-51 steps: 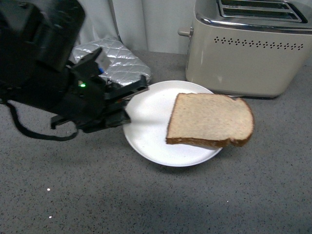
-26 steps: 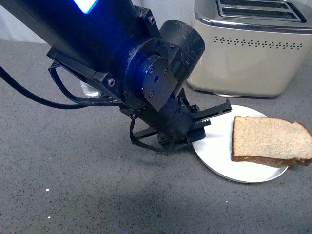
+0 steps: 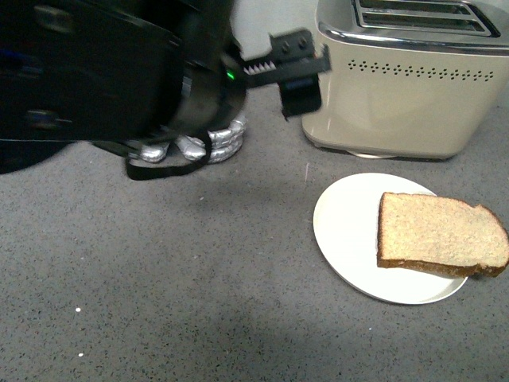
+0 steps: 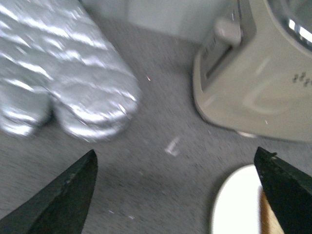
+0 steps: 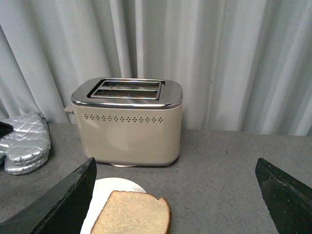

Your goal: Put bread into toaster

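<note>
**Front view.** The left gripper (image 3: 306,79) has risen. Half a second ago it was low at the left rim of the white plate (image 3: 338,231); now it sits at upper centre, just beside the left face of the toaster (image 3: 406,95). Its jaws look parted and hold nothing. The plate and the bread slice (image 3: 441,235) match the previous frame at lower right, but both are further right than a second ago. The slice lies flat and overhangs the plate's right rim. My reading is that the plate was nudged and the bread has not been grasped. The quilted oven mitt (image 3: 208,147) peeks out under the arm. The right gripper is not in frame.

**Left wrist view.** The frame is blurred. The fingers stand wide apart at the two lower corners, empty. The mitt (image 4: 73,87) is at upper left, and the toaster's lever knob (image 4: 226,29) is at upper right. The plate edge (image 4: 234,204) and a sliver of bread (image 4: 267,217) are at lower right.

**Right wrist view.** The right gripper (image 5: 175,195) is spread wide and empty. The toaster (image 5: 129,122) is at centre, and both slots look empty. The bread (image 5: 131,214) is at bottom centre, on the plate (image 5: 105,187).

**Writing.** I can read no brand or label anywhere.
</note>
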{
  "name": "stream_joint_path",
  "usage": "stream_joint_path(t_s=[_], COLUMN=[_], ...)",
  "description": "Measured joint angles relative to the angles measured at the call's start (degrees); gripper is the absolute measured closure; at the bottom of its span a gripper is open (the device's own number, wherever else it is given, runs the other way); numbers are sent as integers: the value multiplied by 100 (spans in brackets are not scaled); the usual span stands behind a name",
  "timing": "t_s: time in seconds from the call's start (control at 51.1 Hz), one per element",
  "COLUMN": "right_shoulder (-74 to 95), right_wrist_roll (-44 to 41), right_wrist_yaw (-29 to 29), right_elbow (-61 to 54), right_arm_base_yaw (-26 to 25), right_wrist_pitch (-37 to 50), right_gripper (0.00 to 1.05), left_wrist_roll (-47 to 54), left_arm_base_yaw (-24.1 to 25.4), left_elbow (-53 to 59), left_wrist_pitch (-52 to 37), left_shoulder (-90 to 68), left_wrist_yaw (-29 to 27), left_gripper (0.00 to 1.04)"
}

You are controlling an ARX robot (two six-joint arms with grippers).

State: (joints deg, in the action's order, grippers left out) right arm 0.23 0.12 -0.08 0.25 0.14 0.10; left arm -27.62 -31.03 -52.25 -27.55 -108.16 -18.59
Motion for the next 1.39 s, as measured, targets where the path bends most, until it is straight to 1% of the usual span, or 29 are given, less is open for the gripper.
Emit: stream_joint_path(t_s=[0.02,0.039,0.098,0.176,0.372,0.411,0.431,0.47,0.529,0.685,0.705,0.822,0.862,0.881,1.018,1.214,1.253,1.292,1.39], right_shoulder=[0,0,0,0,0,2,0,0,2,2,2,0,0,0,0,0,0,0,0], right_wrist_roll=[0,0,0,0,0,0,0,0,0,0,0,0,0,0,0,0,0,0,0], right_wrist_yaw=[0,0,0,0,0,0,0,0,7,-2,-2,0,0,0,0,0,0,0,0], right_elbow=[0,0,0,0,0,0,0,0,0,0,0,0,0,0,0,0,0,0,0], right_arm_base_yaw=[0,0,0,0,0,0,0,0,0,0,0,0,0,0,0,0,0,0,0], right_wrist_pitch=[0,0,0,0,0,0,0,0,0,0,0,0,0,0,0,0,0,0,0], right_gripper=[10,10,10,10,10,10,10,10,10,10,10,10,10,10,10,10,10,10,10], left_wrist_roll=[223,280,525,815,1084,1456,1593,2004,2302,2597,2618,2653,2658,2669,2702,2715,2717,2721,2717], left_arm_base_yaw=[77,136,297,511,754,909,944,1113,1298,1705,1775,1965,2039,2090,2332,2531,2726,2872,3062], left_elbow=[219,365,822,1537,2754,3237,3346,3840,4175,4599,4660,4804,4857,4892,5042,5117,5119,5119,5119], left_wrist_pitch=[-173,-256,-509,-916,-1047,-2044,-2260,-3084,-3477,-3158,-3058,-2743,-2599,-2492,-1893,-1290,-1121,-994,-704], left_shoulder=[227,372,785,1364,2592,2715,2745,2966,3335,4192,4330,4782,4999,5158,5893,6625,6804,6940,7278], left_wrist_yaw=[-116,-142,-319,-518,-474,-254,-203,-26,105,509,575,754,837,885,1115,1311,1609,1779,1810], left_gripper=[5,5,8,7,8,16,18,27,38,67,72,88,96,101,101,101,101,101,101])
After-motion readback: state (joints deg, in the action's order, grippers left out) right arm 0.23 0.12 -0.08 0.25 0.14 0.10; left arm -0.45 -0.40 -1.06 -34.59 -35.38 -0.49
